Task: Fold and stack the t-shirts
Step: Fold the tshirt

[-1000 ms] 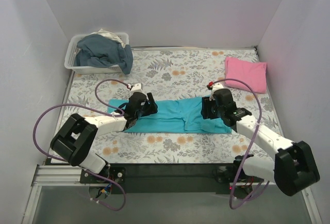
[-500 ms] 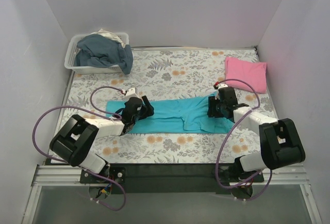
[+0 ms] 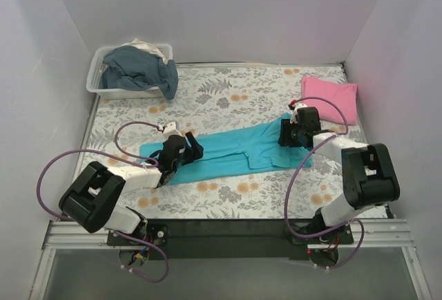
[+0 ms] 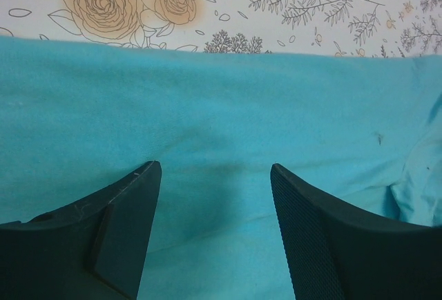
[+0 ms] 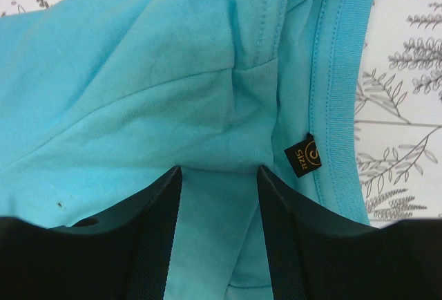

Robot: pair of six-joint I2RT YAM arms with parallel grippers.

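Two t-shirts lie on the tabletop (image 3: 228, 99): the turquoise t-shirt (image 3: 235, 151), a long strip across the middle, and the pink t-shirt (image 3: 329, 98), folded at the far right, apart from it. One bin (image 3: 92, 82) at the far left holds a grey-blue garment (image 3: 138, 70). Bare tabletop runs along both long edges of the strip. The left end effector (image 4: 212, 169) is spread wide over flat cloth, gripping nothing. The right end effector (image 5: 219, 172), by the collar, is narrowly parted with cloth between; I cannot tell whether it pinches. Since a second ago the strip's right end has swung away, tilting it.
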